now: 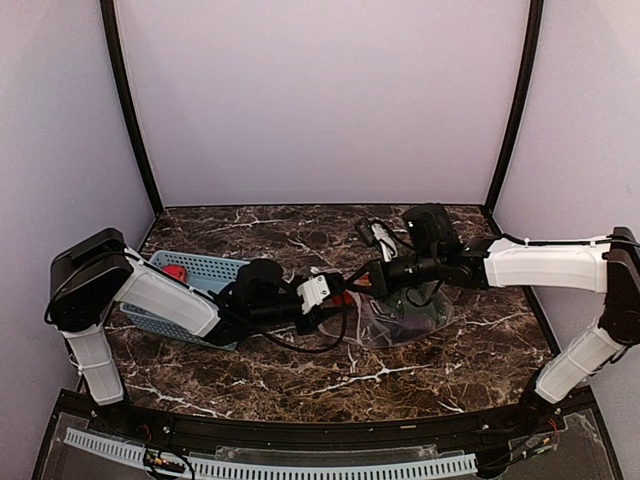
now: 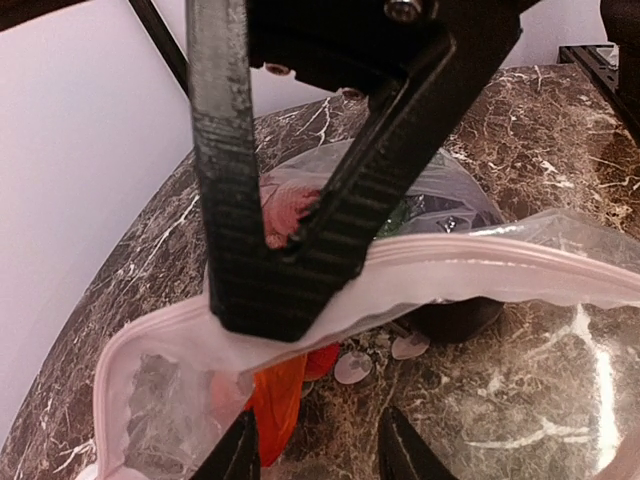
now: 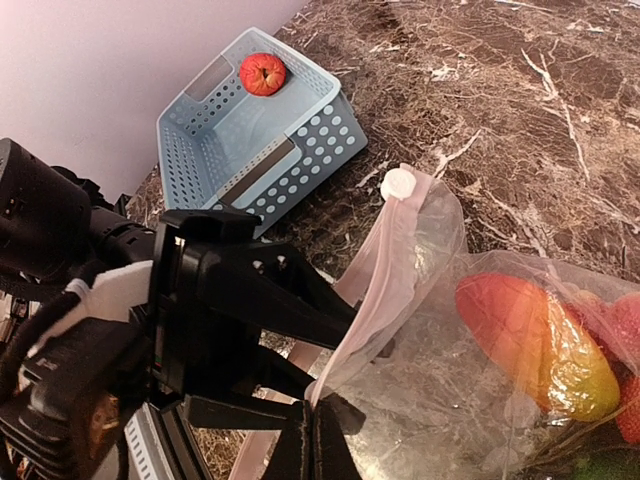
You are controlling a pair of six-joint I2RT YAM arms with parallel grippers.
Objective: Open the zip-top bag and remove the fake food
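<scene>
**2 grippers at the mouth of the zip-top bag, mid-bench.**
Right gripper is pinched tight on the pinkish zip strip. Left gripper stands partly apart astride the same edge, unclamped. Fake food lies inside the bag.

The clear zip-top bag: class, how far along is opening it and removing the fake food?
Looks partly done: one round red fake fruit lies in the light-blue perforated basket. In hand: the right gripper is shut on the pinkish zip strip of the clear crinkly zip-top bag, while the left gripper, jaws apart, sits by its edge. Left: the orange-red piece and other food are inside.
</scene>
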